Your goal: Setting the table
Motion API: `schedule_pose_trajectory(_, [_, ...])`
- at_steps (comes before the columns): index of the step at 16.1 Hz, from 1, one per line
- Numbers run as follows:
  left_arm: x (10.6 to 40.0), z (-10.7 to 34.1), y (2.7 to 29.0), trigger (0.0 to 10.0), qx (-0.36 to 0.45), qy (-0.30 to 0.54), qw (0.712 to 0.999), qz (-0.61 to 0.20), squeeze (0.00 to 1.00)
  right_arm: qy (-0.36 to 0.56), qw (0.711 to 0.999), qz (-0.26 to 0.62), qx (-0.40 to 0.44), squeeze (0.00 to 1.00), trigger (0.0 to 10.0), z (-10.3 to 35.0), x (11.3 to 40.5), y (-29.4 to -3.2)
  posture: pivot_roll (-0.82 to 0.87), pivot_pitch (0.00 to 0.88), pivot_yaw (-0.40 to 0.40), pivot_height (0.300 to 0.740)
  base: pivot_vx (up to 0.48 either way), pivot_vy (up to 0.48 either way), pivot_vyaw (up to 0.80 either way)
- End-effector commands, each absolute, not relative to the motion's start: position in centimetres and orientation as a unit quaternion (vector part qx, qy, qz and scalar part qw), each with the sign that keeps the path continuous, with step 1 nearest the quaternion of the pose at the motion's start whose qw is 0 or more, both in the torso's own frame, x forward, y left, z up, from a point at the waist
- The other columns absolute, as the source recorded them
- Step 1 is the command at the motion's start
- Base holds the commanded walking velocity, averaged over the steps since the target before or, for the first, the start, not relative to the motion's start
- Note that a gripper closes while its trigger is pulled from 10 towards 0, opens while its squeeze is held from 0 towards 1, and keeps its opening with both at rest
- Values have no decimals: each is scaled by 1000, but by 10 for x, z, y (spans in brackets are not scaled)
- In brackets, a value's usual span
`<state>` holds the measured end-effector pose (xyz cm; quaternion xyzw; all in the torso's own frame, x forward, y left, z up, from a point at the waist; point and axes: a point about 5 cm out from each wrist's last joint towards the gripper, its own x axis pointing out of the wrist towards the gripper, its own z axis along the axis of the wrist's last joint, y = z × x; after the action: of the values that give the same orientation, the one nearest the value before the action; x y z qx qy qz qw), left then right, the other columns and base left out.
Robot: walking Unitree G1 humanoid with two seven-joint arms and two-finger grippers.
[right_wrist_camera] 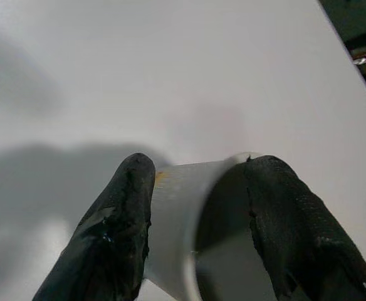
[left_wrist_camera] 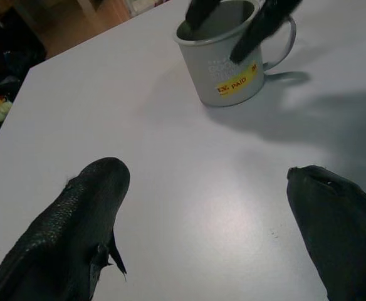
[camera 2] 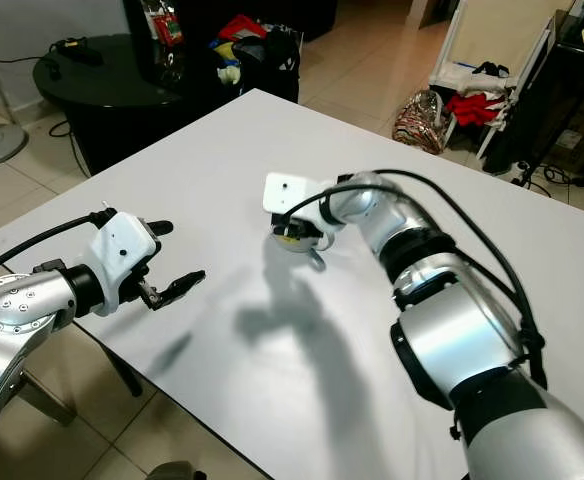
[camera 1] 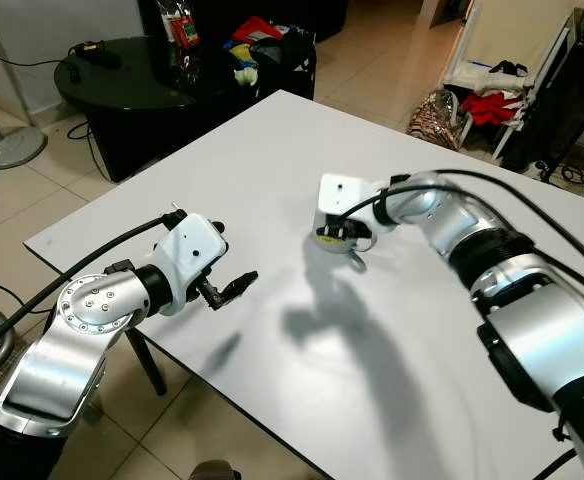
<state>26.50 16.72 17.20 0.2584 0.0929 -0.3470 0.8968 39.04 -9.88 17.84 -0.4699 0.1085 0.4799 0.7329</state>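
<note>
One grey mug (left_wrist_camera: pixel 230 59) stands upright, its rim pinched by the right tool (right_wrist_camera: pixel 195 219).

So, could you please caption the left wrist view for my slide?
Open left gripper faces a grey mug on the white table, the right gripper's fingers straddling its rim.

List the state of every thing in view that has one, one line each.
Grey metal mug with yellow label: upright on the white table, one finger inside, one outside the wall.
Right end effector: shut on the mug's wall.
Left end effector: open, over bare table, apart from the mug.
</note>
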Motion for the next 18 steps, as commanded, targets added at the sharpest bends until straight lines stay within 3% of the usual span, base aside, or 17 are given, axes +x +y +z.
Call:
schedule_pose_trajectory(1, [266, 179, 168, 10000, 261, 80, 898, -346, 0, 79, 726, 477, -488, 0, 10000, 202, 395, -100, 184, 0, -28, 740, 0, 0, 0])
schedule_pose_trajectory(3, [266, 180, 168, 10000, 266, 79, 896, -346, 0, 68, 718, 475, -504, 0, 10000, 212, 396, -108, 180, 0, -23, 740, 0, 0, 0])
schedule_pose_trajectory(4, [266, 184, 169, 10000, 264, 69, 900, -340, 0, 31, 738, 461, -491, 0, 10000, 232, 395, -120, 179, 0, -26, 740, 0, 0, 0])
schedule_pose_trajectory(5, [266, 185, 169, 10000, 263, 68, 900, -340, 0, 26, 742, 460, -487, 0, 10000, 234, 394, -121, 179, 0, -26, 740, 0, 0, 0])
schedule_pose_trajectory(8, [268, 197, 166, 10000, 242, 42, 924, -294, 0, -17, 883, 379, -277, 0, 10000, 239, 372, -140, 142, 0, -4, 740, 0, 0, 0])
schedule_pose_trajectory(9, [268, 198, 166, 10000, 228, 33, 937, -262, 0, -25, 914, 353, -199, 0, 10000, 229, 352, -140, 124, 0, 8, 740, 0, 0, 0])
schedule_pose_trajectory(10, [267, 199, 167, 10000, 221, 29, 944, -244, 0, -38, 925, 334, -177, 145, 10000, 223, 341, -139, 112, 0, 19, 740, 0, 0, 0])
schedule_pose_trajectory(11, [266, 200, 168, 10000, 203, 18, 958, -203, 0, -55, 944, 301, -121, 1000, 10000, 210, 314, -135, 98, 0, 35, 740, 0, 0, 450])
schedule_pose_trajectory(14, [263, 199, 165, 10000, 150, 0, 982, -118, 0, -83, 970, 216, -68, 1000, 10000, 198, 266, -130, 78, 0, 54, 740, 0, 0, 800])
schedule_pose_trajectory(18, [253, 195, 149, 10000, 132, -11, 986, -98, 0, -100, 978, 160, -86, 1000, 10000, 199, 244, -128, 131, 0, -7, 740, 0, 0, 800])
